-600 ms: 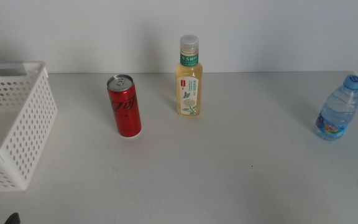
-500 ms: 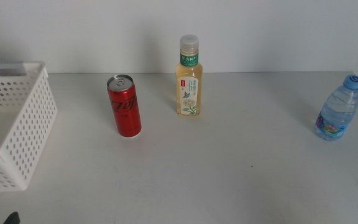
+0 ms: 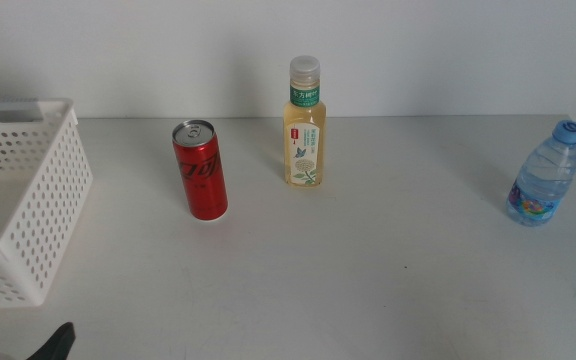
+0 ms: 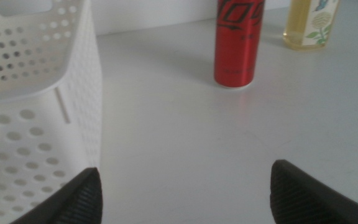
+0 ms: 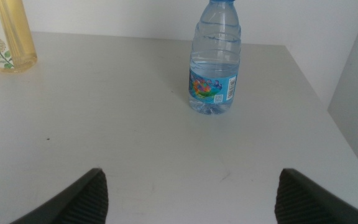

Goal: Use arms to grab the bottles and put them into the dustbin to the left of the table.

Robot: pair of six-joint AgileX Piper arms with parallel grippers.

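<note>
A red soda can (image 3: 200, 171) stands upright left of centre on the table (image 3: 348, 270). Behind it, at the middle back, stands a pale-yellow tea bottle (image 3: 305, 122). A small clear water bottle (image 3: 543, 175) with a blue cap stands at the far right. The white perforated dustbin (image 3: 23, 200) sits at the left edge. My left gripper (image 3: 18, 338) peeks in at the bottom left corner, open, just in front of the dustbin (image 4: 36, 93), with the can (image 4: 236, 40) well ahead. My right gripper (image 5: 188, 190) is open and faces the water bottle (image 5: 214, 59) from a distance.
A plain white wall runs behind the table. The table's right edge (image 5: 328, 124) drops off just beyond the water bottle. Bare tabletop lies between the can and the water bottle.
My left gripper has risen further into the bottom left corner of the middle view. The bottles and the dustbin have not moved.
</note>
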